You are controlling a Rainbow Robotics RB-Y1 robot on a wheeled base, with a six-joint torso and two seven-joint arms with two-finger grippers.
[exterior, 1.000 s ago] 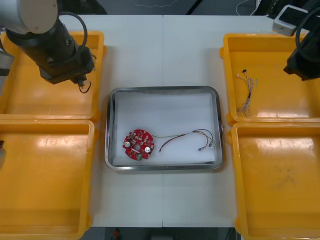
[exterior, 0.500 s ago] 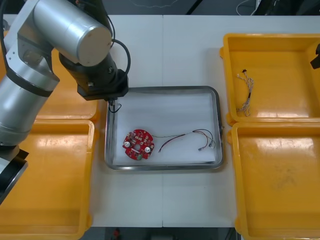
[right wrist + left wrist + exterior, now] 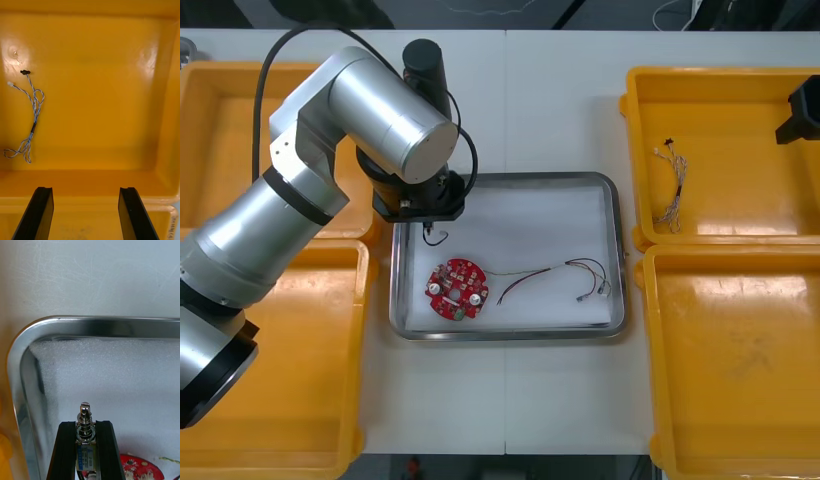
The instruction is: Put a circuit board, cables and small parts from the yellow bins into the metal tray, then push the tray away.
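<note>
My left gripper (image 3: pixel 85 429) is shut on a small metal part (image 3: pixel 84 420), a little cylinder with a spring and a black wire loop (image 3: pixel 436 238) hanging under it. It hovers over the far-left area of the metal tray (image 3: pixel 505 179), just above the round red circuit board (image 3: pixel 455 289). A red and yellow cable (image 3: pixel 545 274) lies beside the board in the tray. My right gripper (image 3: pixel 86 212) stands open with nothing between its fingers, above the far right yellow bin (image 3: pixel 108 86), where a twisted blue and white cable (image 3: pixel 33 116) lies.
The tray is white inside and its shiny rim (image 3: pixel 112 324) curves ahead of my left fingers. Two yellow bins (image 3: pixel 270 350) stand on the left and two (image 3: pixel 735 350) on the right. The right arm (image 3: pixel 802 115) sits at the table's right edge.
My left arm has swung from the far left bin to over the tray's left part, carrying the small metal part. The right arm has shifted slightly at the right edge.
</note>
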